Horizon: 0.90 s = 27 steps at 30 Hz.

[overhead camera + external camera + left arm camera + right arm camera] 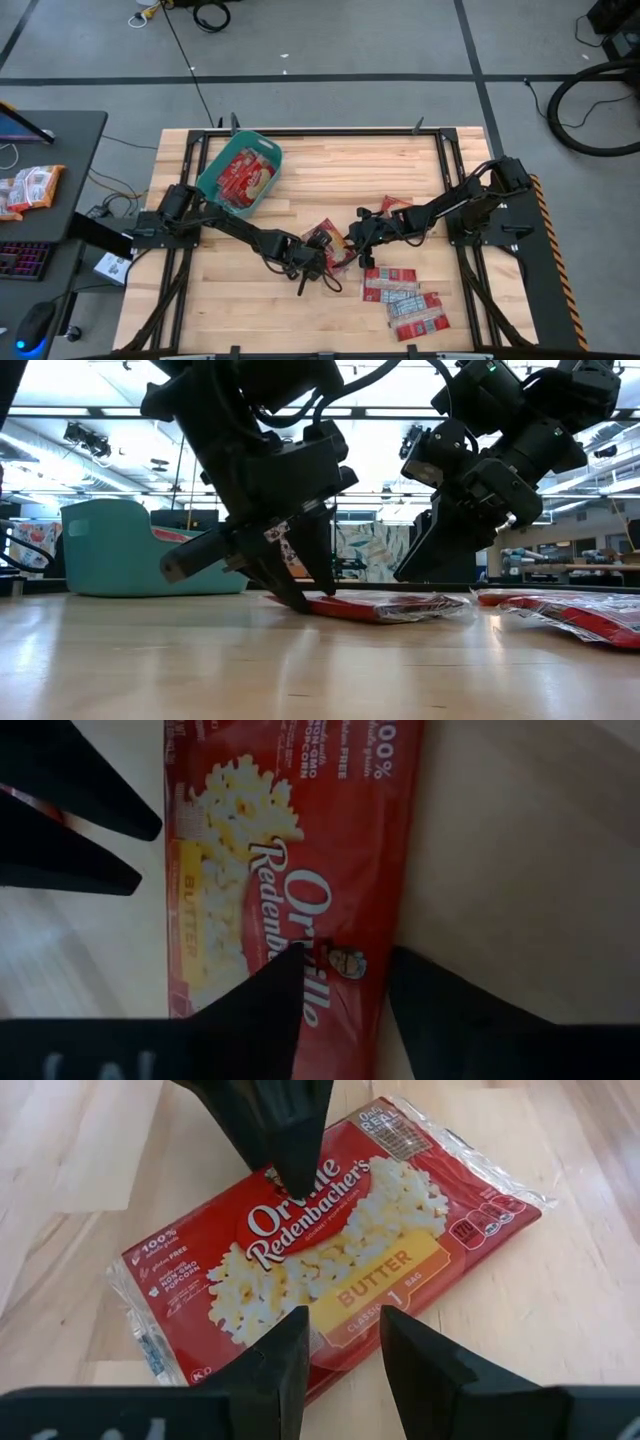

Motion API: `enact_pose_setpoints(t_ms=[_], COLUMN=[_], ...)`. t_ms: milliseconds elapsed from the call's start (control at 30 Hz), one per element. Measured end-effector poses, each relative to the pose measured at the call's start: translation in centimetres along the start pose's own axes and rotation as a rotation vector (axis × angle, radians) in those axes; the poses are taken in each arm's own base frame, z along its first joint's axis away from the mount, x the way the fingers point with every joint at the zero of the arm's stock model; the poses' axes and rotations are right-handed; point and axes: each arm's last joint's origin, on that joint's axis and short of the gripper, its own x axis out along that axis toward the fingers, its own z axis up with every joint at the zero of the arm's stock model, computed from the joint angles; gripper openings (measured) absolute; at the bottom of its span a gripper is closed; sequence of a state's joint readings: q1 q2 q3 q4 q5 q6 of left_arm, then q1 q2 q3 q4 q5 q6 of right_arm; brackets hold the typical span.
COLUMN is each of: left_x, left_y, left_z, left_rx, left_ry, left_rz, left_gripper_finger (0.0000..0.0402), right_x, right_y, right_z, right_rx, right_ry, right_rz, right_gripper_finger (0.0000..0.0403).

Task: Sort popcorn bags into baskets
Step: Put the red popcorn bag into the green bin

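One red popcorn bag (322, 238) (330, 1250) lies flat on the wood table with its cream popcorn picture facing up, between my two grippers. My left gripper (314, 262) (345, 960) is open and points down at one long edge of the bag. My right gripper (358, 238) (345, 1325) is open, with its fingers over the opposite long edge. The teal basket (215, 165) (120, 550) stands near the far-left corner and holds several red bags (245, 175). My left gripper comes from above, slanting, its open fingers standing across the bag's long edge. One fingertip (290, 975) is on the red face beside the brand lettering (315, 935); the other (430, 995) is over bare wood. The bag stays flat on the table. My right gripper: I cannot tell whether its fingers touch the bag's near edge (345, 1295).
Several more red bags lie near the right front of the table (390, 285) (418, 315), and one lies farther back (395, 205); they show low at the right (570, 610). An orange-white packet (30, 185) sits on the side desk to the left.
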State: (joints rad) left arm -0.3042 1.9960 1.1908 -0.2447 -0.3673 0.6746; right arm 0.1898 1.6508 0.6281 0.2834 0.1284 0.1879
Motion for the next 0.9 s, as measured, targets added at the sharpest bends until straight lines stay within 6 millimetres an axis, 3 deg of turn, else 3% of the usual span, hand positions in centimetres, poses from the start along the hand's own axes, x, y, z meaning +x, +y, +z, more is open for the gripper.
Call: enact_pose_setpoints(t_ms=[367,600,900], left_x=[0.1,-1.2,-6.6], left_y=[-0.1,0.5,3.2], left_z=[-0.1,-0.2,-0.1], left_rx=[-0.089,-0.228,-0.484], left_ry=[0.016,0.107,0.139], left_rz=[0.006,-0.054,-0.006], left_gripper_finger=[0.0016,0.0015,0.0008], right_x=[0.0,-1.2,-3.2], right_y=[0.0,-0.4,-0.6], right_z=[-0.1,0.5,1.2], right_rx=[-0.042,-0.091,-0.105], right_ry=[0.006,-0.012,-0.027], right_rz=[-0.004,-0.116,-0.264], right_gripper_finger=[0.013,0.013,0.013])
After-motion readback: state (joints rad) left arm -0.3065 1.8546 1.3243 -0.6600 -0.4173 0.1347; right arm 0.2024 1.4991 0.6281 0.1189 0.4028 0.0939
